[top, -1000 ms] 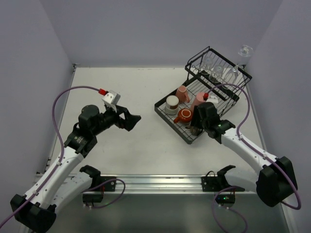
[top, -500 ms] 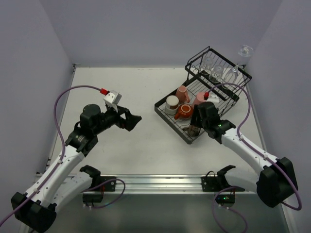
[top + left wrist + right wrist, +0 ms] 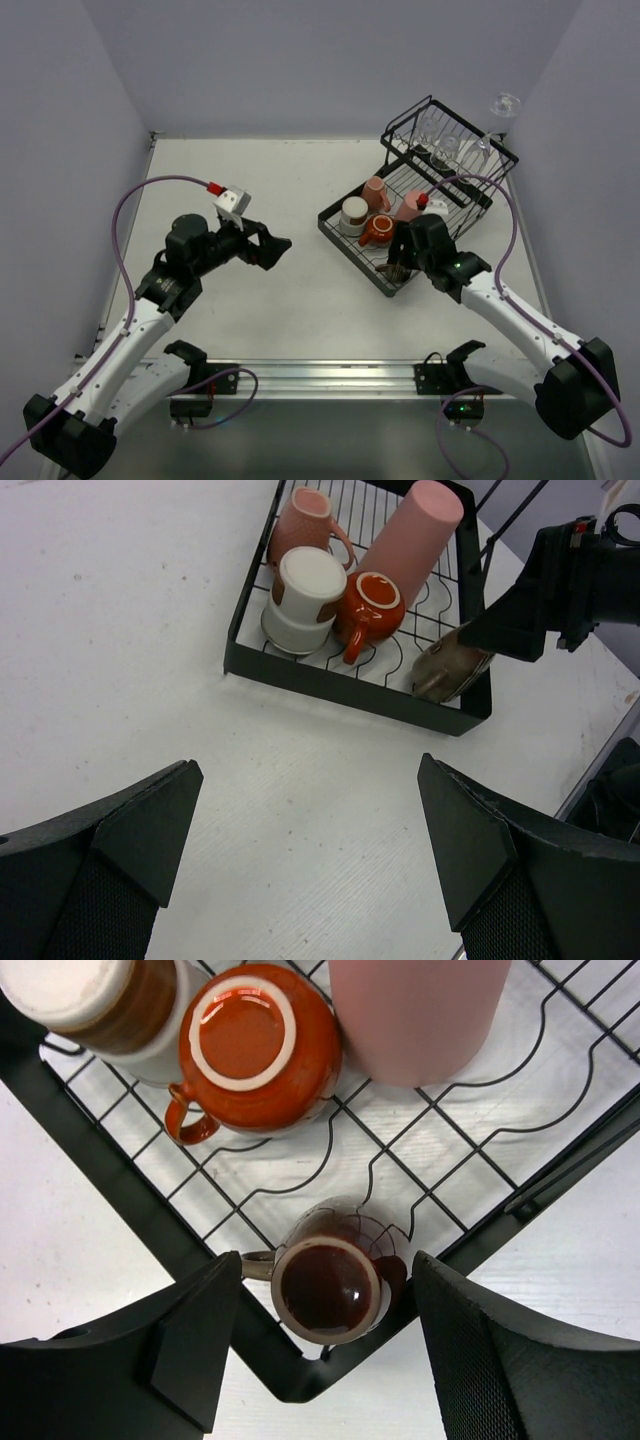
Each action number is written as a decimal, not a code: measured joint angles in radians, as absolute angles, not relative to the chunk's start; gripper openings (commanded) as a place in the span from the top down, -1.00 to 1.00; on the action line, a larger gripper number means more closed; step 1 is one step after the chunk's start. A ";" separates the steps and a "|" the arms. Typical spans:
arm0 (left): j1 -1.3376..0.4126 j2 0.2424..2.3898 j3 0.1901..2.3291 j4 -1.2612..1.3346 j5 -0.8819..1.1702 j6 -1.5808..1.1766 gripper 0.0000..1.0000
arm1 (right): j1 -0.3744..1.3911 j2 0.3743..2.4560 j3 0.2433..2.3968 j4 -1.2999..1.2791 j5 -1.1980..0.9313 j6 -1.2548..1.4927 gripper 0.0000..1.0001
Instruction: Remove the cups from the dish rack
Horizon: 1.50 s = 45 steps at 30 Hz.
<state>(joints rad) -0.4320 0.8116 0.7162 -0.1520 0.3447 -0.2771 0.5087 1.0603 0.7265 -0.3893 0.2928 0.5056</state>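
The black wire dish rack (image 3: 350, 250) stands right of centre. On its flat tray are a tall pink tumbler (image 3: 415, 1015), a small pink mug (image 3: 305, 520), a cream cup (image 3: 300, 595) and an orange-red mug (image 3: 255, 1045). Clear glasses (image 3: 440, 148) stand in the raised basket. A dark brown mug (image 3: 328, 1290) lies in the tray's near corner, its base facing the right wrist camera. My right gripper (image 3: 326, 1278) is open, one finger on each side of this mug, with a gap showing on both sides. My left gripper (image 3: 310, 780) is wide open over bare table, left of the rack.
A clear stem glass (image 3: 505, 103) sticks up at the basket's far right corner. Grey walls close in the white table (image 3: 250, 180) on three sides. An aluminium rail (image 3: 320, 375) with the arm bases runs along the near edge.
My right gripper's jaws have widened around the dark brown mug, and that wrist has shifted slightly toward the near edge. The left arm has not moved.
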 measured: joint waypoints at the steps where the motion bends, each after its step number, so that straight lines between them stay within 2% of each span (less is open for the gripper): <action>1: -0.432 0.813 0.716 -0.152 0.344 -0.277 -1.00 | 0.509 1.065 0.724 -0.389 0.284 0.506 -0.45; 6: -0.432 0.817 0.716 -0.152 0.345 -0.277 -1.00 | 0.511 1.116 0.717 -0.395 0.266 0.512 -0.35; 8: -0.432 0.818 0.716 -0.152 0.345 -0.277 -1.00 | 0.511 1.135 0.717 -0.400 0.266 0.513 -0.25; 10: -0.432 0.819 0.716 -0.152 0.345 -0.277 -1.00 | 0.510 1.143 0.718 -0.401 0.267 0.516 -0.25; 12: -0.432 0.821 0.716 -0.152 0.345 -0.277 -1.00 | 0.511 1.145 0.719 -0.401 0.271 0.517 0.17; 13: -0.432 0.821 0.716 -0.152 0.345 -0.277 -1.00 | 0.511 1.145 0.723 -0.402 0.276 0.516 0.24; 19: -0.432 0.827 0.716 -0.152 0.356 -0.280 -1.00 | 0.514 1.105 0.727 -0.420 0.279 0.523 0.38; 27: -0.432 0.851 0.716 -0.139 0.448 -0.360 -0.98 | 0.518 0.789 0.762 -0.461 0.232 0.527 0.45; 32: -0.432 0.850 0.716 -0.046 0.560 -0.489 -0.81 | 0.519 0.710 0.778 -0.390 0.113 0.570 0.47; 33: -0.432 0.848 0.715 -0.018 0.579 -0.513 -0.64 | 0.518 0.713 0.775 -0.360 0.081 0.585 0.49; 39: -0.432 0.814 0.714 0.079 0.651 -0.554 -0.13 | 0.518 0.849 0.717 -0.070 -0.199 0.763 0.51; 40: -0.432 0.810 0.714 0.081 0.658 -0.547 0.01 | 0.519 0.878 0.709 -0.031 -0.237 0.792 0.51; 45: -0.438 0.813 0.714 0.080 0.683 -0.522 0.10 | 0.520 0.944 0.685 0.086 -0.355 0.901 0.52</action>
